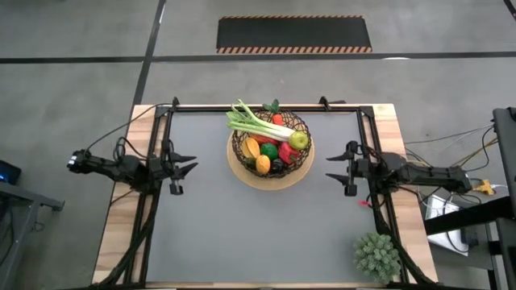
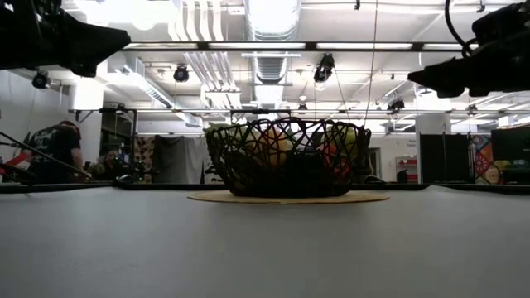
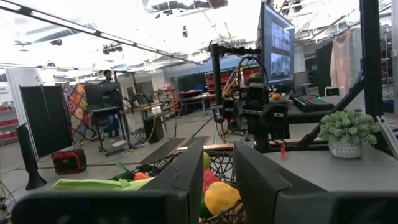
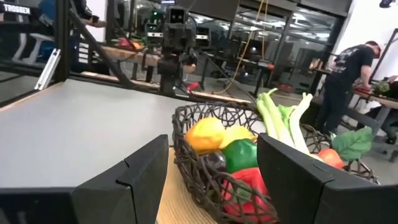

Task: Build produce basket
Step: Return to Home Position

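Observation:
The dark woven basket [image 1: 271, 149] stands on its pale wooden disc [image 1: 242, 173] at the table's far middle. It holds the produce: a leek [image 1: 256, 123] lying across the rim, a green apple [image 1: 299, 141], a yellow pepper [image 1: 252, 148], an orange [image 1: 263, 164], a green pepper [image 1: 269, 151] and a red pepper [image 1: 288, 152]. My left gripper [image 1: 190, 163] is nearly closed and empty, left of the basket. My right gripper [image 1: 332, 176] is open and empty, right of it. The basket also shows in the low view [image 2: 287, 157] and the right wrist view [image 4: 249, 162].
A spiky green plant in a pot [image 1: 376, 256] stands at the table's near right corner. A black frame [image 1: 266, 107] runs along the far and side edges. The grey mat [image 1: 258, 234] lies bare in front of the basket. People stand in the room beyond the table [image 4: 349, 74].

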